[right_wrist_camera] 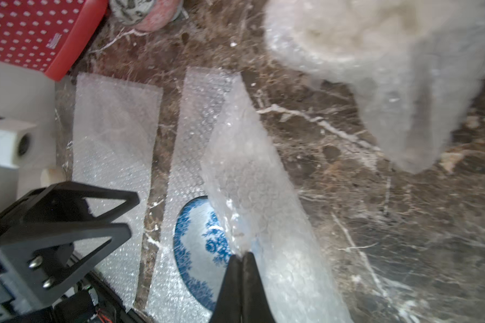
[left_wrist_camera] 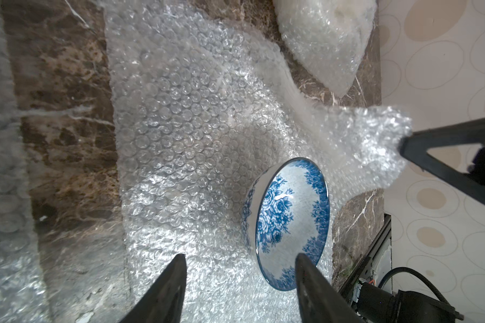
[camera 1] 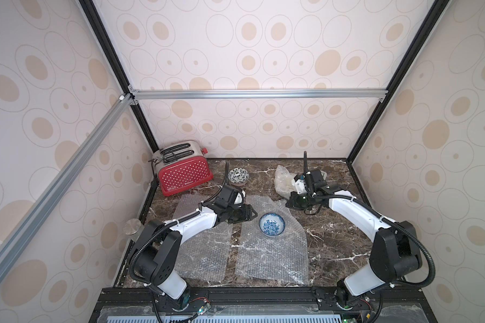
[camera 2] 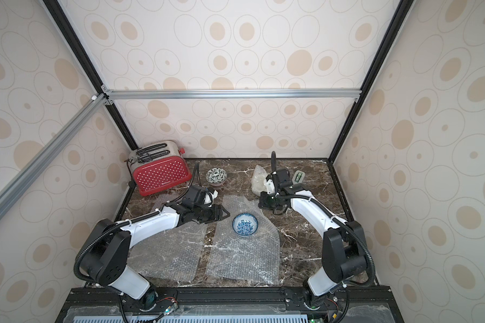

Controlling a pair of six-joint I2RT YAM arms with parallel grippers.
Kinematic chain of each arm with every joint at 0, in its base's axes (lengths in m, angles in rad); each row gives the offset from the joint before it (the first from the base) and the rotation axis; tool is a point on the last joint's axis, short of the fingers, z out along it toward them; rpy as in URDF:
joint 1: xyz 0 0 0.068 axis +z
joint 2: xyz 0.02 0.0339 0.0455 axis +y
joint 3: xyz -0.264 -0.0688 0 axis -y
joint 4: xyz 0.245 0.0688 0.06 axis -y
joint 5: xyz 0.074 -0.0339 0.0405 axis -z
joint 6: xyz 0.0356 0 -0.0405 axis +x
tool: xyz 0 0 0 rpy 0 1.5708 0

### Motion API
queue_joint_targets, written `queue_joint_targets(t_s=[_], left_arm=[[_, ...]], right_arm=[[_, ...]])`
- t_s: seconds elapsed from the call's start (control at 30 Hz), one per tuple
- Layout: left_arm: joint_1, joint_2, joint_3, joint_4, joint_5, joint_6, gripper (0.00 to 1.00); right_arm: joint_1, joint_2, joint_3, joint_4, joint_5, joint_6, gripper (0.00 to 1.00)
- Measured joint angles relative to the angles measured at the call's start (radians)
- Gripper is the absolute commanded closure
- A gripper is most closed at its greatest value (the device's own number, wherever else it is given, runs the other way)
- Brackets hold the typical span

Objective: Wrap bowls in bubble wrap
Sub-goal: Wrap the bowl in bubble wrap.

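Red toaster (camera 1: pixel 184 170) is sitting far left at the back. Leaf-pattern bowl (camera 1: pixel 238 176) is standing just beside it, bare. Left sheet (camera 1: pixel 205 251) is lying flat, partly under the left arm. Left gripper (left_wrist_camera: pixel 240 279) is hovering with jaws apart, holding nothing, near the blue-pattern bowl (camera 1: pixel 272 224), which is sitting upright on the right sheet (camera 1: pixel 272 260). Right gripper (right_wrist_camera: pixel 242 256) is pinching that sheet's far corner, holding it raised. Bubble-wrapped bundle (camera 1: pixel 282 179) is resting just behind.
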Motion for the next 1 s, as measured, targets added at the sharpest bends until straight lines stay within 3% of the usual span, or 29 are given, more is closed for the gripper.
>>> queue_joint_targets(t_s=[0.3, 0.5, 1.0], left_arm=[[0.0, -0.021, -0.028, 0.005, -0.02, 0.0, 0.38], [0.0, -0.085, -0.052, 0.022, -0.043, -0.016, 0.35], [-0.102, 0.023, -0.01, 0.092, -0.072, -0.105, 0.33]], right_arm=[[0.146, -0.01, 0.044, -0.071, 0.008, 0.034, 0.97], [0.259, 0.036, -0.011, -0.083, -0.012, 0.068, 0.97], [0.285, 0.087, -0.101, 0.002, -0.016, 0.123, 0.96]])
